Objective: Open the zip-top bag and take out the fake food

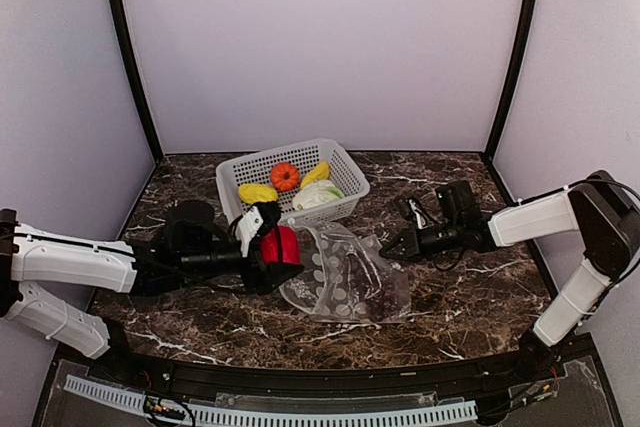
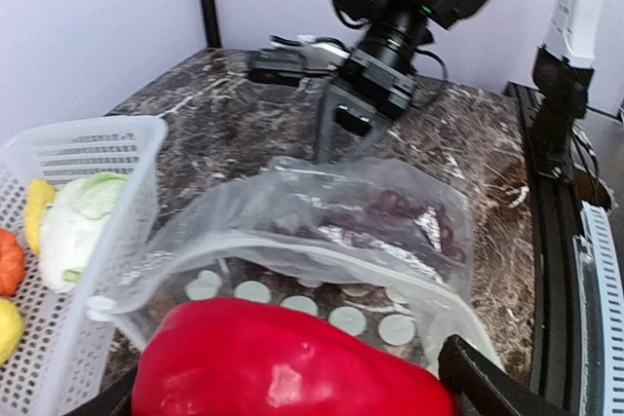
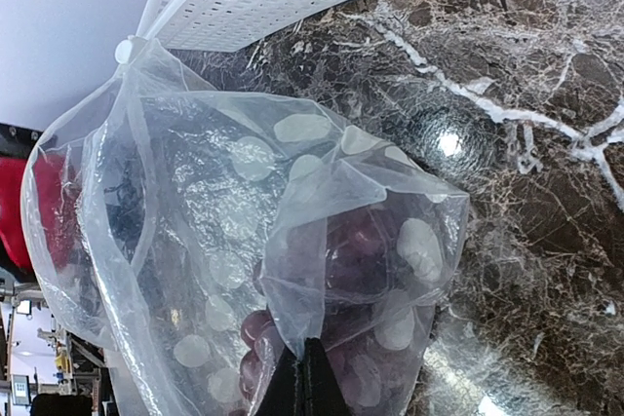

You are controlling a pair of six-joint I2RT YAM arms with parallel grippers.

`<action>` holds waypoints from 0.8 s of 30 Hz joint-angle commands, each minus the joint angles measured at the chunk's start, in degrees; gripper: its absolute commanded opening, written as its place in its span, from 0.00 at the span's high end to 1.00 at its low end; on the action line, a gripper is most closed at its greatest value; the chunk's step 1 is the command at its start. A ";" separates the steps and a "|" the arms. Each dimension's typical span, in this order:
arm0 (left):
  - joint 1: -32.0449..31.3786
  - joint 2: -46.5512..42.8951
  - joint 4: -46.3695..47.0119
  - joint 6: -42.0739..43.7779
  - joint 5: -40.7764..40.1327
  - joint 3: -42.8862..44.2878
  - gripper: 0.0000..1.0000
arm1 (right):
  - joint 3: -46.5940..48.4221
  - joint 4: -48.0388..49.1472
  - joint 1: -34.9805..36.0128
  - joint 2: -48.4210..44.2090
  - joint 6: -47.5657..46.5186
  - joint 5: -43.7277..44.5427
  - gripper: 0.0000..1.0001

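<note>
Zip-top bag (image 1: 345, 282) held just grapes (image 3: 351, 260), clearest on right wrist; basket (image 1: 232, 175) had four pieces (image 1: 285, 176). Left gripper (image 1: 280, 247) gripped wide around red pepper (image 2: 292, 362), right gripper (image 1: 388, 250) pinched tight on bag.

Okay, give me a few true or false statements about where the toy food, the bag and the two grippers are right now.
1. The left gripper holds the red pepper. True.
2. The purple grapes lie in the white basket. False: they are inside the zip-top bag.
3. The right gripper pinches the bag's plastic. True.
4. The basket holds no food. False: two yellow pieces, an orange piece and a leafy piece are in it.
5. The bag is zipped shut. False: its mouth gapes open.
</note>
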 commanded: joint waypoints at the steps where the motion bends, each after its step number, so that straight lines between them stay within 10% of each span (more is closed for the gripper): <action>1: 6.77 -3.44 -2.91 -4.16 -6.70 3.00 0.29 | -0.83 -0.02 -0.32 -1.11 -0.81 -0.64 1.00; 12: 22.45 13.77 -13.01 -5.78 -11.75 26.23 0.26 | -1.10 1.54 -0.38 -1.40 0.35 -1.37 1.00; 24: 23.59 25.06 -21.51 -8.07 -11.51 31.82 0.24 | -1.65 1.62 -0.35 -1.96 0.63 -1.27 1.00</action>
